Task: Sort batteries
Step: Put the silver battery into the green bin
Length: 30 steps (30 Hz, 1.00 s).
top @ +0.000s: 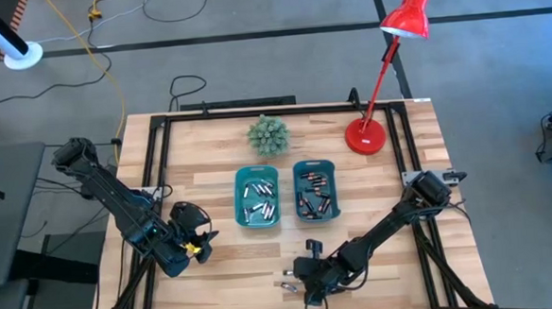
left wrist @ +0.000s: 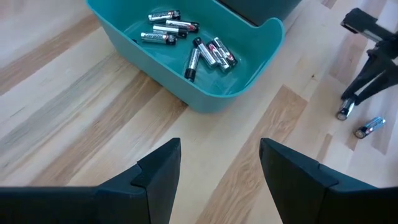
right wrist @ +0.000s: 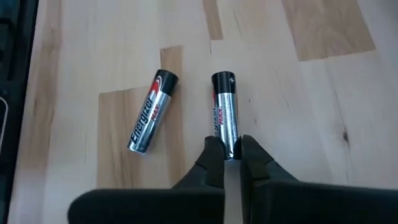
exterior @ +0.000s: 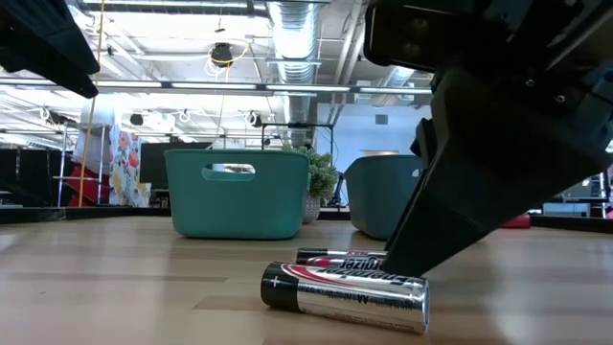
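Two batteries lie on the tabletop [top: 225, 271] near its front edge; the right gripper [right wrist: 226, 155] pinches one battery [right wrist: 224, 102] at its end, though mid-body holds such slick, rigid cylinders better. Beside it, the spare battery [right wrist: 152, 112]. Left gripper [left wrist: 219, 163] waits spread.

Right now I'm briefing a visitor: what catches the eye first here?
The right gripper near the table's front edge, pinching one end of an Energizer battery, a second battery loose beside it. Behind stand two teal bins of batteries, and a red desk lamp at the back right.
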### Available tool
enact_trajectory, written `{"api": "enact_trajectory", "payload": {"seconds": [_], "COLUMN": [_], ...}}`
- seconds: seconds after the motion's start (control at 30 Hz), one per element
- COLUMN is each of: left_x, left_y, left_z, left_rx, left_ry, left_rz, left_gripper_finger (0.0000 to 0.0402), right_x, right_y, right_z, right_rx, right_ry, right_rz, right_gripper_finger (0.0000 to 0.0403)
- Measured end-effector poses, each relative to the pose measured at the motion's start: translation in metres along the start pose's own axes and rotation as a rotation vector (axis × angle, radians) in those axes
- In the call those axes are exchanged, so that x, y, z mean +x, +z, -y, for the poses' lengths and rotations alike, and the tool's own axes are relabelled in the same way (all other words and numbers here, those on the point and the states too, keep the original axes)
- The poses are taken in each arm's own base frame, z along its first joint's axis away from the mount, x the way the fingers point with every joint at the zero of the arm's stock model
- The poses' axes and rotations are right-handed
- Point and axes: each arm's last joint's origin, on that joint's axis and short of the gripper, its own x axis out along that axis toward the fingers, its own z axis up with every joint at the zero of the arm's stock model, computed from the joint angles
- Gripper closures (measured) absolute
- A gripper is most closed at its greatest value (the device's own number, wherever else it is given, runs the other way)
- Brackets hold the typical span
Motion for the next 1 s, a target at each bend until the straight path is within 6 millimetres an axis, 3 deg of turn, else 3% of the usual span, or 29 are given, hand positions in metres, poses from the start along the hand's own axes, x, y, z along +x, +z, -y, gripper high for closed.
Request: {"api": "enact_trajectory", "payload": {"seconds": [0.27, 0.47, 0.67, 0.8, 1.0], "left_x": [0.000, 0.000, 0.002, 0.011, 0.017], "left_y": [0.000, 0.000, -0.002, -0.008, -0.015], "left_z": [0.000, 0.000, -0.002, -0.009, -0.012], "left_rx": [0.080, 0.138, 0.179, 0.183, 0.180], "left_ry": [-0.001, -0.001, 0.008, 0.032, 0.024], "left_rz": [0.000, 0.000, -0.002, -0.023, -0.053], "left_gripper_finger": [0.0187, 0.0187, 0.0187, 0.0187, 0.0187], "right_x": [-0.027, -0.064, -0.090, -0.081, -0.054], "right_y": [0.011, 0.046, 0.088, 0.117, 0.167], "right_z": [0.010, 0.031, 0.069, 0.099, 0.134], "right_rx": [0.034, 0.107, 0.174, 0.198, 0.211], "right_ry": [-0.027, -0.033, -0.084, -0.181, -0.174], "right_rz": [-0.022, 0.052, 0.117, 0.051, 0.026], "right_gripper_finger": [0.0396, 0.0397, 0.0397, 0.0397, 0.0397]}}
